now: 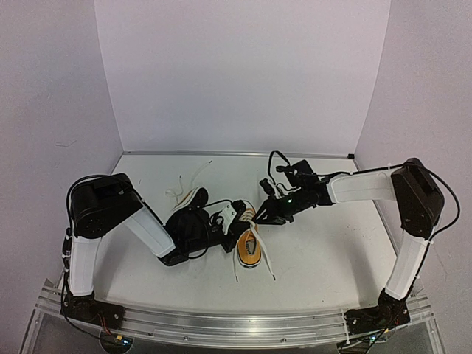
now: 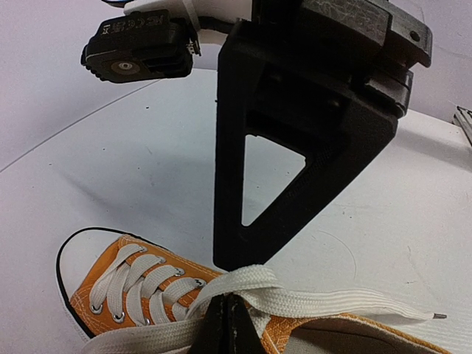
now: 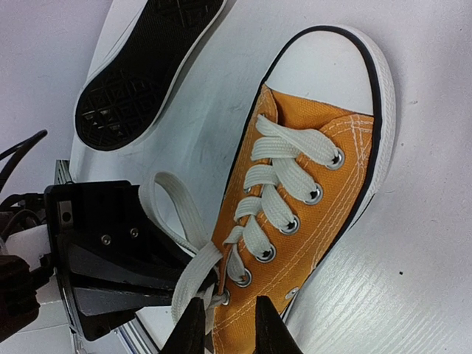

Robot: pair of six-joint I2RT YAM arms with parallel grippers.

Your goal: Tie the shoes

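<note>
Mid-knot on the orange canvas low-top sneaker (image 3: pixel 317 169) with the white rubber toe cap, standing upright on its sole near the middle of the white table (image 1: pixel 324 251), right under both pincers. Pinching with the left gripper (image 2: pixel 225 324): tips pressed together on the flat white lace (image 2: pixel 332 301) just above the top eyelets, drawing a loop out to one side. Hovering with the right gripper (image 3: pixel 230 302) over the shoe's collar, fingers a little spread, orange canvas visible in the gap, one strand against a finger but not clearly nipped. Judged as the early crossing-and-looping stage: no finished bow anywhere, and two loose strands (image 1: pixel 270 269) trailing toward the near edge in the top view. Next, most likely: shut the right fingers on a free strand, carry it round the held loop, and hold tension from the left to guard against slipping. By count: two shoes, namely the orange one and a second sneaker (image 3: pixel 147 66) tipped over to show a black treaded sole, lying farther back on the left arm's side, apparently untied as well; two arms; two pincers.
</note>
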